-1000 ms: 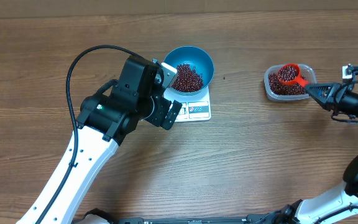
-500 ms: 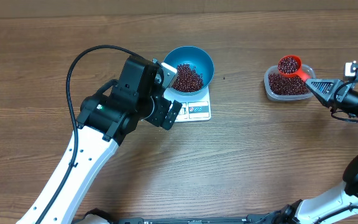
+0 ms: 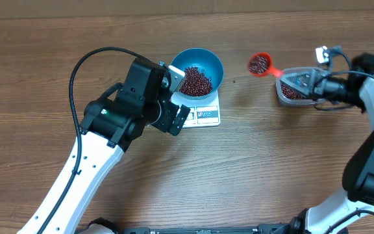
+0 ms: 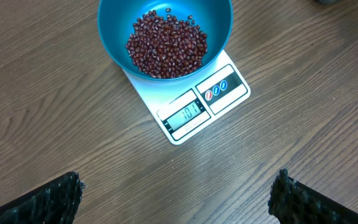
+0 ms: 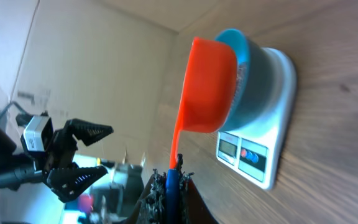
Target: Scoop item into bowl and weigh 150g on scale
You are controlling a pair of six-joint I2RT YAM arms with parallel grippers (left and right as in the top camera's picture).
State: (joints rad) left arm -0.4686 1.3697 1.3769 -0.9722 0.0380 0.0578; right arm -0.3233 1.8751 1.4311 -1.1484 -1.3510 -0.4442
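The blue bowl stands on the white scale and holds a heap of red-brown beans. The scale's display reads 101. My left gripper hovers open just in front of the scale, holding nothing. My right gripper is shut on the handle of a red scoop filled with beans. The scoop hangs in the air between the tub and the bowl, with the scale beyond it.
A clear plastic tub with more beans sits at the right, under my right gripper. The left arm's black cable loops above the table on the left. A cardboard wall runs along the back edge.
My right arm has carried the filled scoop leftward, from over the tub to the space between tub and bowl. The left arm has not moved.
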